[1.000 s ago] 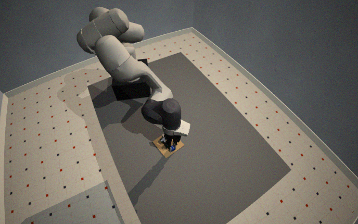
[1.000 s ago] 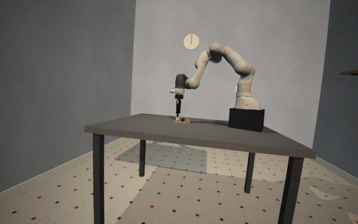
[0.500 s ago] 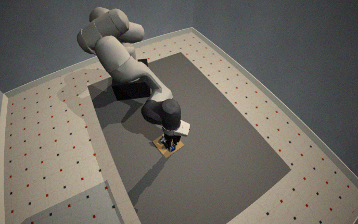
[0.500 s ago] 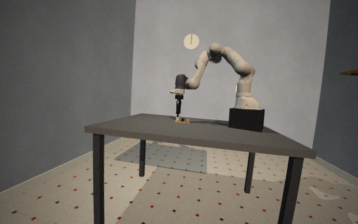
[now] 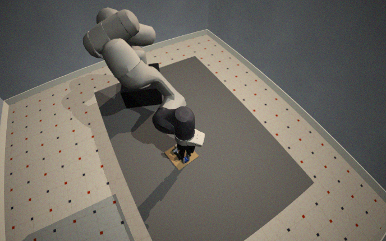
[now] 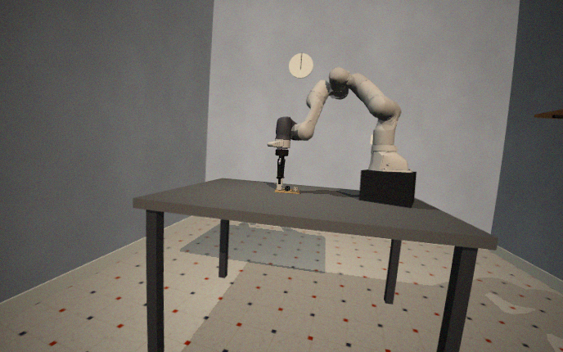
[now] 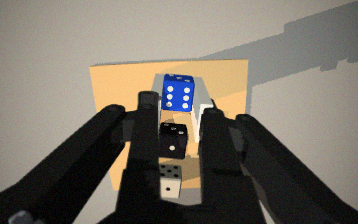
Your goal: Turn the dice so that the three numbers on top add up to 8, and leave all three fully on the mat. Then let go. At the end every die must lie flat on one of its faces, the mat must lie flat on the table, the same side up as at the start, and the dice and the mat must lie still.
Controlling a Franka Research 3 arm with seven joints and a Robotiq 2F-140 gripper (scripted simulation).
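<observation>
Gripper (image 5: 185,158) (image 6: 279,187) (image 7: 177,89): jaws narrow, closed on black cubic die (image 5: 185,159) (image 7: 178,95) on tan square mat. Probably light, rigid; grip opposite faces centrally, lest it slip.

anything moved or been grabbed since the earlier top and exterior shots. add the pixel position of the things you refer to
Nothing visibly changed. The gripper (image 5: 184,158) (image 6: 279,186) (image 7: 177,89) appears to stay shut on the black die (image 5: 185,160) (image 7: 178,96); arm and mat (image 5: 194,156) (image 6: 294,192) (image 7: 110,85) look unmoved. Earlier wrist shots are missing, so smaller shifts can't be judged.
</observation>
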